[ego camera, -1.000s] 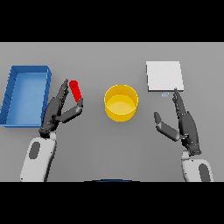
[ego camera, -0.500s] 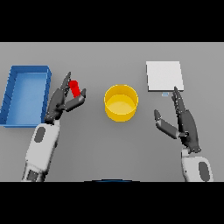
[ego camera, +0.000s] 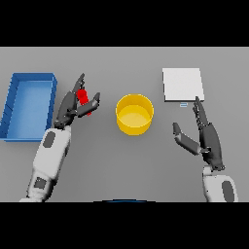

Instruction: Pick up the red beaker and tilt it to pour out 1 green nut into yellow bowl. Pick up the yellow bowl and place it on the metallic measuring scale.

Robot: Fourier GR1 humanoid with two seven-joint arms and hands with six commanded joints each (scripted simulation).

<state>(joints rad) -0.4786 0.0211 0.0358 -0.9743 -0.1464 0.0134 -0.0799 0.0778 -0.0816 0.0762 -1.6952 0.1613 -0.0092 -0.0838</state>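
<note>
The red beaker (ego camera: 83, 97) stands left of the yellow bowl (ego camera: 134, 114), which sits mid-table. My left hand (ego camera: 69, 106) is at the beaker, with its fingers stretched along the beaker's left side and its thumb against the right side; the hand is open, and the beaker's lower end peeks out below the thumb. The white measuring scale (ego camera: 182, 84) lies at the far right. In front of the scale, my right hand (ego camera: 206, 141) rests open and holds nothing. No green nut shows.
A blue bin (ego camera: 28, 104) stands at the far left, just to the left of my left hand.
My left hand has moved forward and slightly right, so the beaker now sits between its thumb and fingers. The right hand has drifted slightly forward.
</note>
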